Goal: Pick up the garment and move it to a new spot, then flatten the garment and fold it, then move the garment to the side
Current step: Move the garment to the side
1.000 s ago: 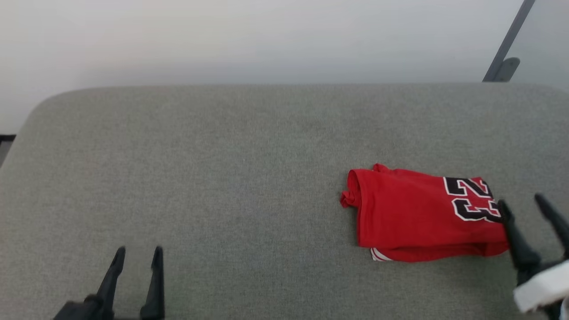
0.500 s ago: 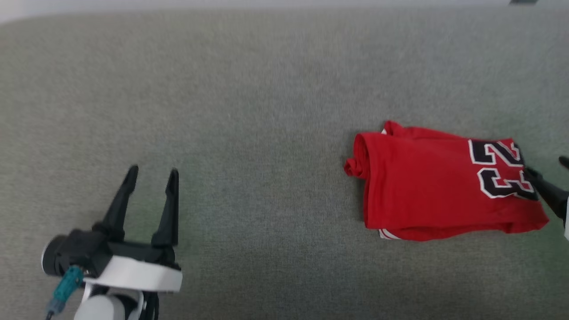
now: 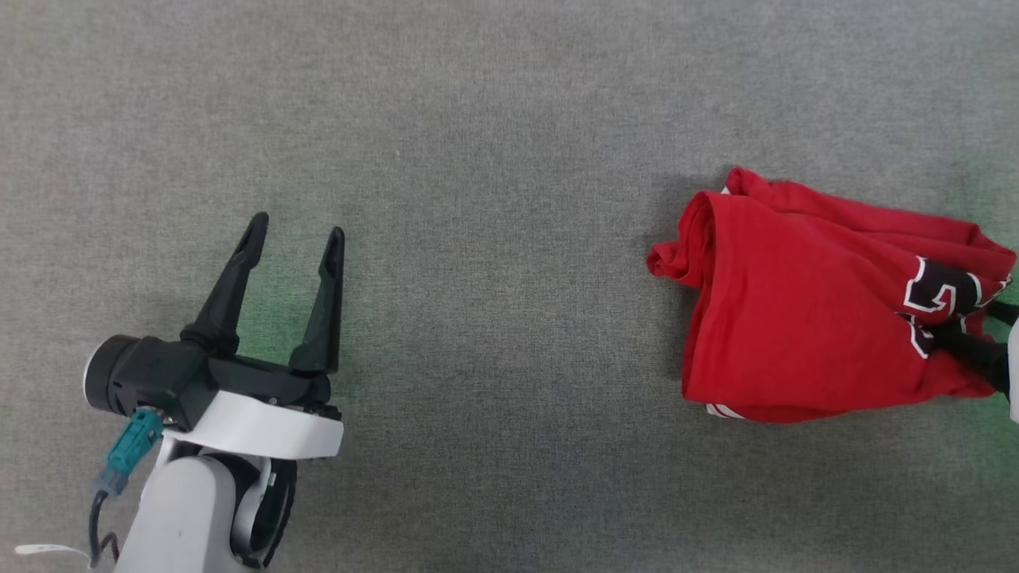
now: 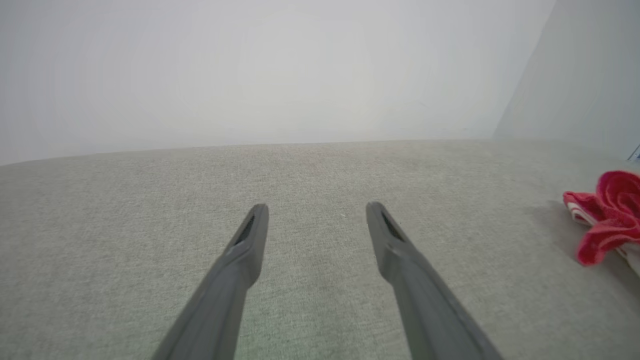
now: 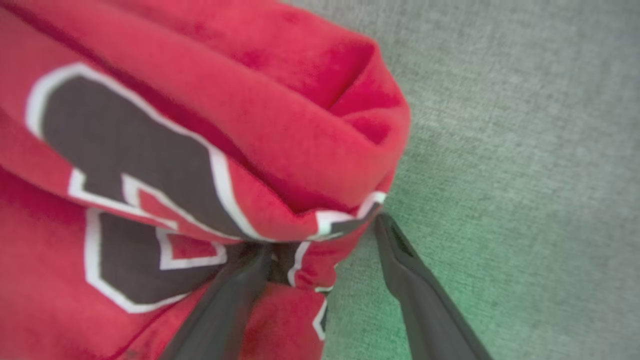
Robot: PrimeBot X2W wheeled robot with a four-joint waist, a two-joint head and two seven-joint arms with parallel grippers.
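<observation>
Moving to the side: this last step is judged to be in hand, since the thin, soft red basketball jersey (image 3: 780, 318) with a black, white-outlined number is seen already folded into a compact packet.
Jersey place: it is laid on the grey fabric-covered table (image 3: 493, 119), toward the robot's right and well apart from the left claw (image 3: 297, 227).
Right claw: the right claw (image 5: 320, 235) is spread wide and nothing is clenched. One finger is tucked into the bunched fabric at the number end. The other is set over bare table just beside that edge, so the edge is straddled.
Left claw: it is spread wide and empty, and is held over bare table.
Long axis: it is run across the robot's front, from its left to its right, with a slight tilt.
Pointing: the rounded, rolled end is turned to the robot's left and the number end to its right, at the right claw. A white-and-red striped trim (image 3: 720, 411) is shown at the near left corner.
Next move: the jaws need to be closed on every layer at the number end. A pinch on the top layer alone is judged likely to open the fold. The packet can then be drawn sideways along its long axis.
</observation>
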